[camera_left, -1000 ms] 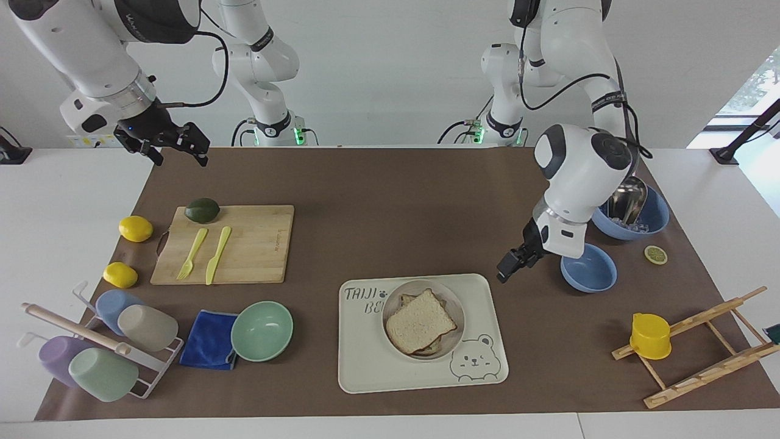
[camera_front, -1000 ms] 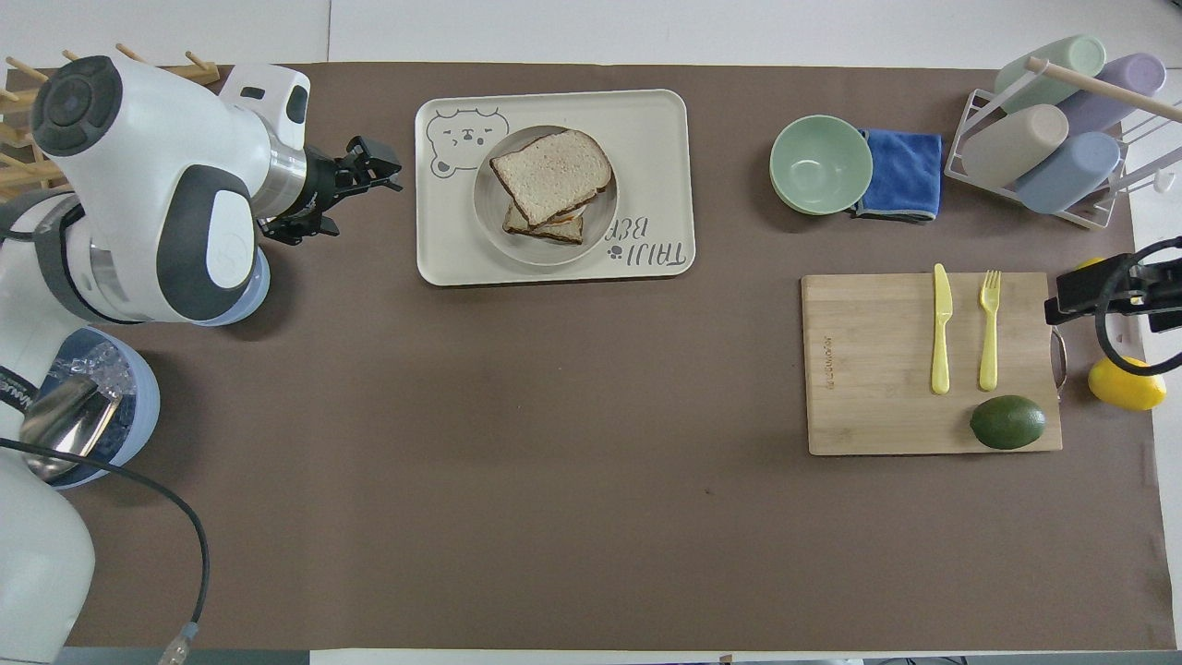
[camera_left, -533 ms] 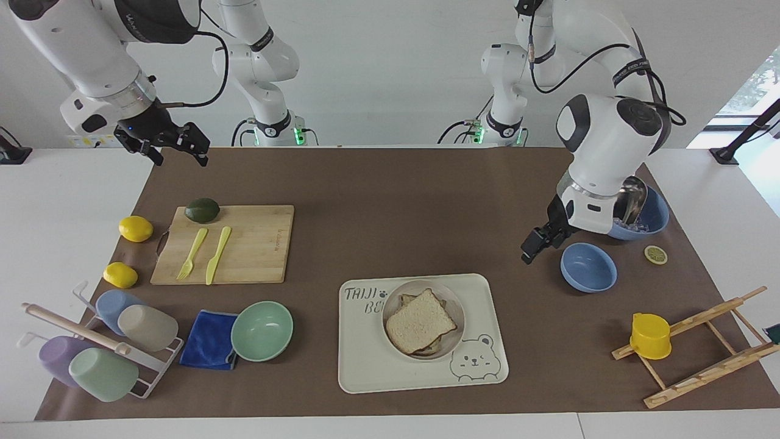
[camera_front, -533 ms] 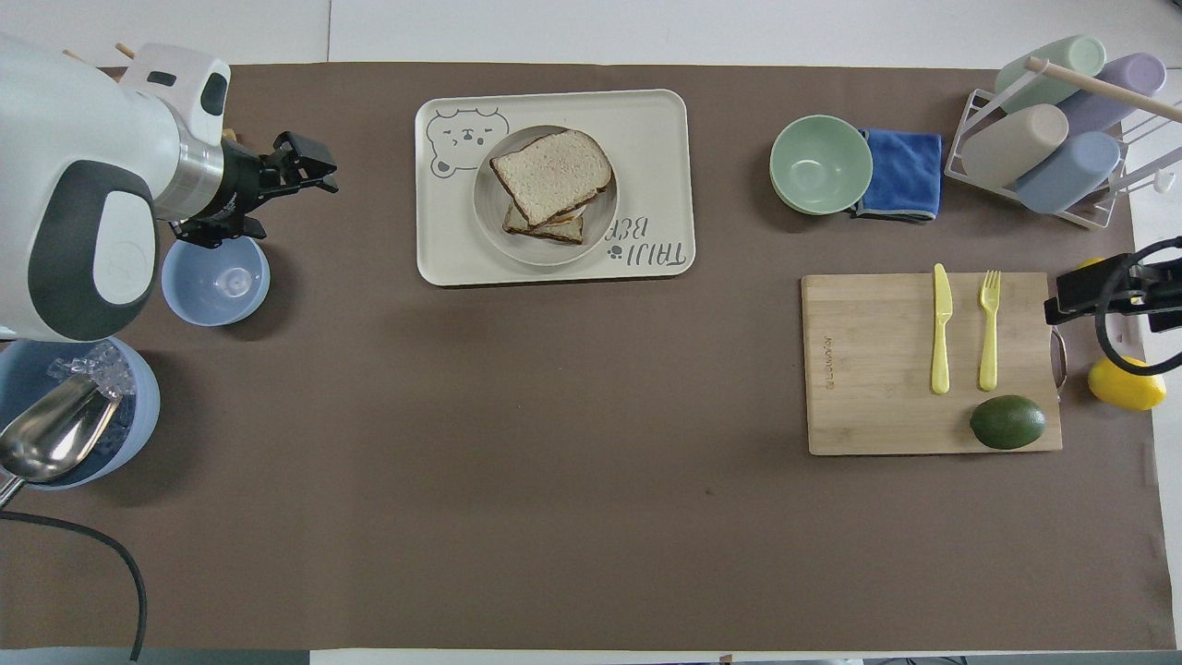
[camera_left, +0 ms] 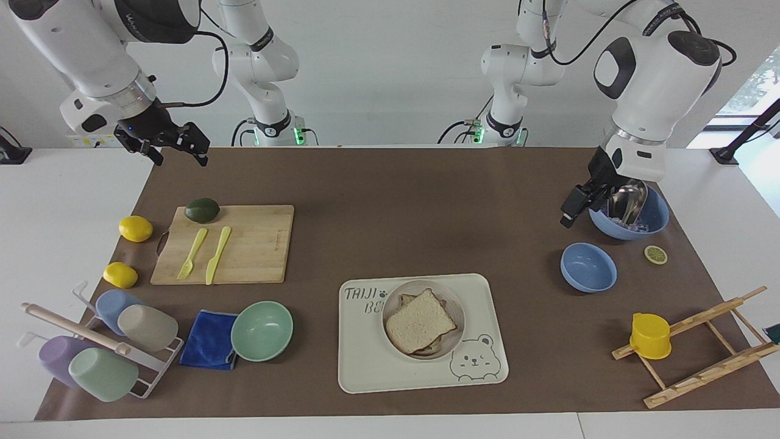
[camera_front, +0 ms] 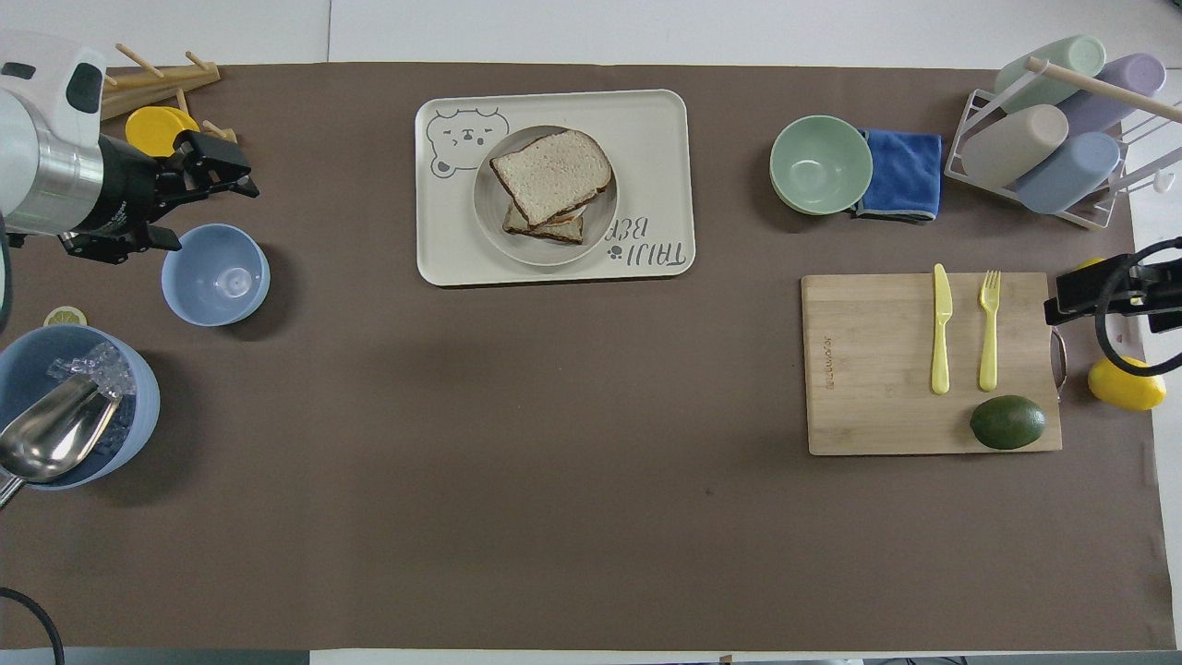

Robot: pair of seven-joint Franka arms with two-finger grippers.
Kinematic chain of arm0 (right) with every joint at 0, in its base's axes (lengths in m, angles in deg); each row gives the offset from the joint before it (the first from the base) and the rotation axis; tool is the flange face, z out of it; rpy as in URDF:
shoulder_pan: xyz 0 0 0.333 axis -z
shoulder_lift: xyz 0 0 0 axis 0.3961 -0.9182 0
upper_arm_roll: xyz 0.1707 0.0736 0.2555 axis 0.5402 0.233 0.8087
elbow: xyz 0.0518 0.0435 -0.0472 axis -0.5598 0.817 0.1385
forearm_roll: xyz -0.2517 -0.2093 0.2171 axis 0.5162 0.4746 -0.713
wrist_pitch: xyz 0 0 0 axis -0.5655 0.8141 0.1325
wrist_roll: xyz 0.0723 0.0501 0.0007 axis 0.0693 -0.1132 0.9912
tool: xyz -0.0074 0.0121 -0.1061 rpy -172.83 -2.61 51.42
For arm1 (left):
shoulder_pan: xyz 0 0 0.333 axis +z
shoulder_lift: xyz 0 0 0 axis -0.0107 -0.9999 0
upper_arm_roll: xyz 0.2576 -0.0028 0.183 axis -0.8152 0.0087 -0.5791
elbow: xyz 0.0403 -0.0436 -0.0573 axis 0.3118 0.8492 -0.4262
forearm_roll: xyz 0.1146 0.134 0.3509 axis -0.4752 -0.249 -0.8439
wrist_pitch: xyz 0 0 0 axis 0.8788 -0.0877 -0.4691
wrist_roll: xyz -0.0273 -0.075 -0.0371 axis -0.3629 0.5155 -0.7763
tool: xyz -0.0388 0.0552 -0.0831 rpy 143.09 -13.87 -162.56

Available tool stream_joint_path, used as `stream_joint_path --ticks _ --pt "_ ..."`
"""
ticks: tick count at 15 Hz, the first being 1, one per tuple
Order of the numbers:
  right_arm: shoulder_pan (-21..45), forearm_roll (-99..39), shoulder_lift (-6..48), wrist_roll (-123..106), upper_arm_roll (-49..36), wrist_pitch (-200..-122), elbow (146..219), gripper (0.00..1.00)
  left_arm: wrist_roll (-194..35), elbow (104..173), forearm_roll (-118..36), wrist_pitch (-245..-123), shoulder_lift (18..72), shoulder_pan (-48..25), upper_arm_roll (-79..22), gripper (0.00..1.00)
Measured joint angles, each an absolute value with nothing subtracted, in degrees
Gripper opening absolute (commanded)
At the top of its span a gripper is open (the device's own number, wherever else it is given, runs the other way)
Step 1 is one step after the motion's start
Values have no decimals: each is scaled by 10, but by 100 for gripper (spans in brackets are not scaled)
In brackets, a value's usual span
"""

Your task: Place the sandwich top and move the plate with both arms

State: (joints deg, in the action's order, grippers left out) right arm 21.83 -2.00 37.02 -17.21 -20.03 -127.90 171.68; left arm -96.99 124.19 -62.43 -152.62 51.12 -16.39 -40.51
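The sandwich top (camera_left: 420,320), a light speckled bread slice with a brown crust, lies skewed on the lower slices on the small round beige plate (camera_left: 457,303). It also shows in the overhead view (camera_front: 551,171), on the plate (camera_front: 602,226). The plate sits on the cream bear tray (camera_left: 365,366). My left gripper (camera_left: 571,212) is open and empty, raised over the mat near the blue bowls at the left arm's end, well apart from the plate; it also shows in the overhead view (camera_front: 217,214). My right gripper (camera_left: 178,153) is open and empty and waits over the mat's corner near its base.
A small blue bowl (camera_left: 588,267) and a larger blue bowl with ice and a metal scoop (camera_left: 631,210) stand under the left arm. A lemon slice (camera_left: 655,254), a yellow cup (camera_left: 650,335) and a wooden rack lie nearby. A cutting board (camera_left: 256,244), a mint bowl (camera_left: 262,330) and a cup rack stand at the right arm's end.
My left gripper has risen and drawn back from beside the tray toward its own end, uncovering the small blue bowl. The sandwich, plate and right arm have not moved.
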Motion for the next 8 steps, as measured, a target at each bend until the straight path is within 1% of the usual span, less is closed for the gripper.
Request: stream_joint_path --ticks 3,8 --pt "218 -20 370 -172 -200 -1279 1717 100 -933 1241 -629 -1484 536 -162 -405 100" --pt "218 -20 370 -172 -200 -1279 1717 100 -835 1241 -640 -1376 588 -151 -406 100"
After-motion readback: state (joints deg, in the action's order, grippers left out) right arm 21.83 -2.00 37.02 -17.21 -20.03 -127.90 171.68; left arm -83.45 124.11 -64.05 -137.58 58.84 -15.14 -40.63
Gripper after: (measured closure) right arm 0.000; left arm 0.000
